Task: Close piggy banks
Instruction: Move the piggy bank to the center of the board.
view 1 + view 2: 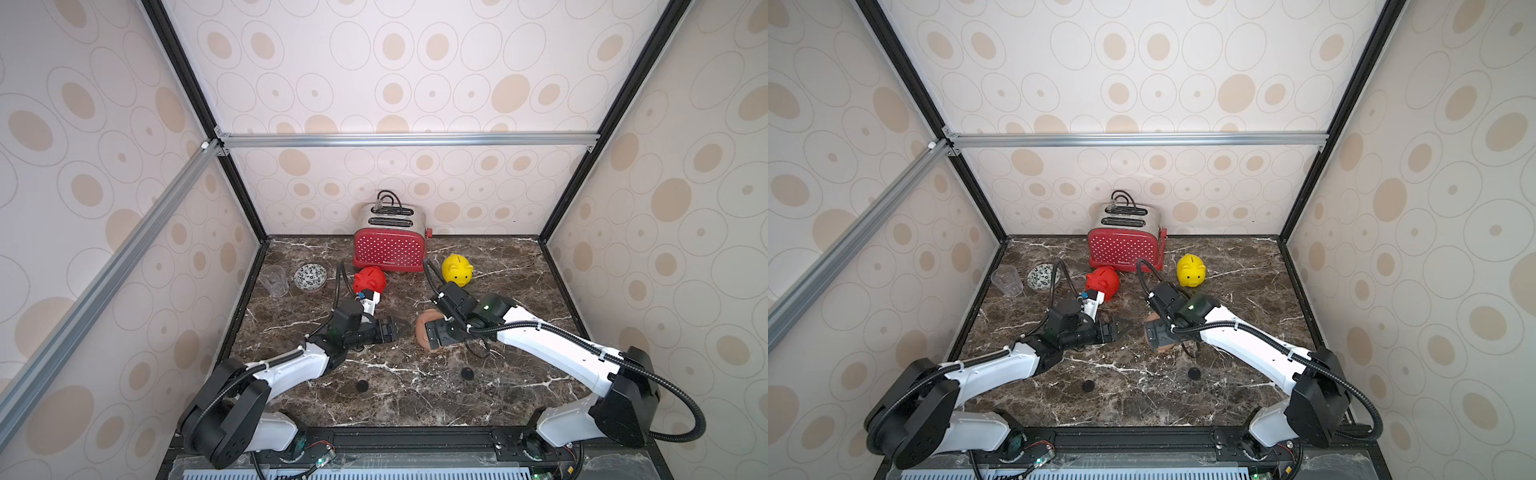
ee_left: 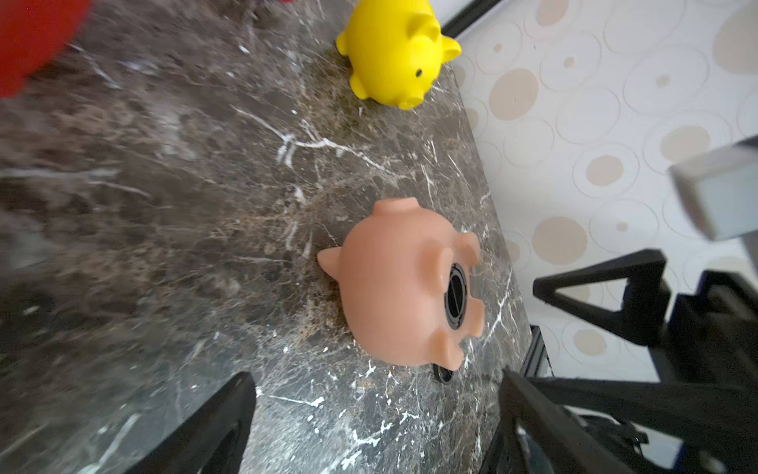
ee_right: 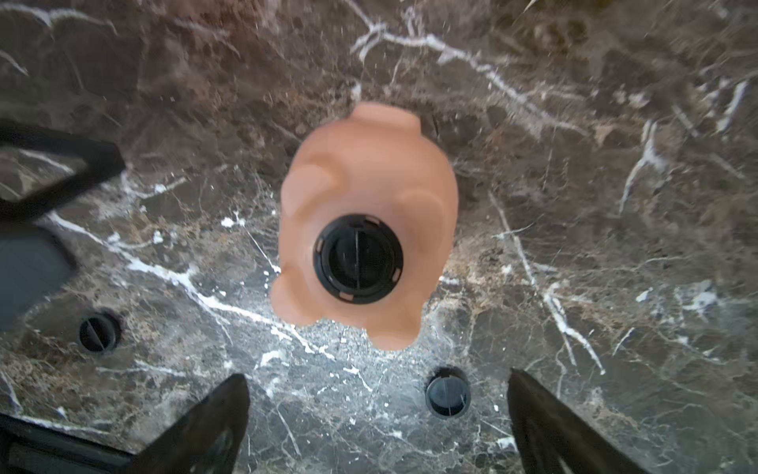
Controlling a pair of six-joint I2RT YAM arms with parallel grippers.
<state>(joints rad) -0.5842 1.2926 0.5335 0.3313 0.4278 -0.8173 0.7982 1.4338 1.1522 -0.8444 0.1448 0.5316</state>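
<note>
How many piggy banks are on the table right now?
3. Red piggy bank in front of the toaster; yellow piggy bank right of the toaster; peach piggy bank overturned at mid-table, below the open right gripper. None appears hidden.

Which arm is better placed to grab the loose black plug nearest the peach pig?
Probably right. The right tool hangs open, facing down, and the plug lies just ahead of it. The left tool, also open, points sideways with the peach pig partly blocking the plug.
</note>
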